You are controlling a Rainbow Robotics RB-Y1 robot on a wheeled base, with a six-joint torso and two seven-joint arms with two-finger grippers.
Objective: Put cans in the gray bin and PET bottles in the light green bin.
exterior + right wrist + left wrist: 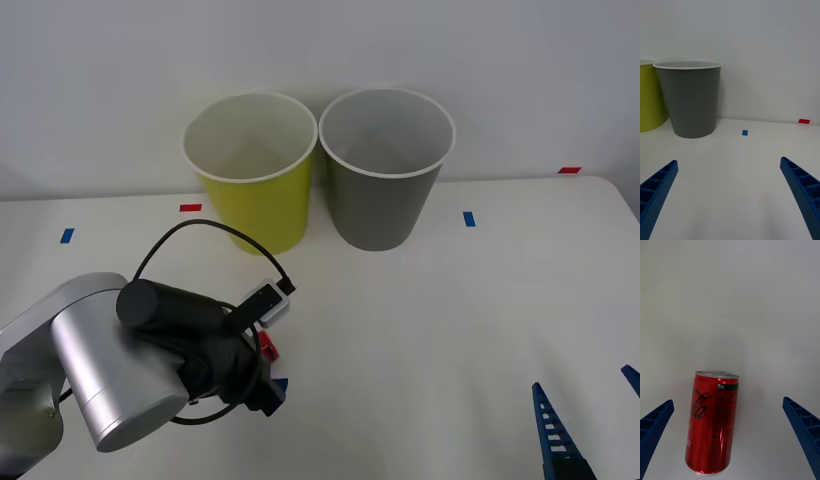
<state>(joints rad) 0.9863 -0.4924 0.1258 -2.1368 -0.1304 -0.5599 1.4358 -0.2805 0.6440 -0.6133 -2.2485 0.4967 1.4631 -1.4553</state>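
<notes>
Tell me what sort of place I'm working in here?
Likely a lab test bench for sorting: a plain white table with coloured tape markers, a gray bin, a light green bin, and one can.

— What stands on the white table (430, 330)?
— At the far edge, the light green bin (252, 170) on the left touches the gray bin (383, 165) on its right. Nearer, left of centre, lies a red can (712, 423). Small blue and red tape marks (469, 218) dot the surface.
</notes>
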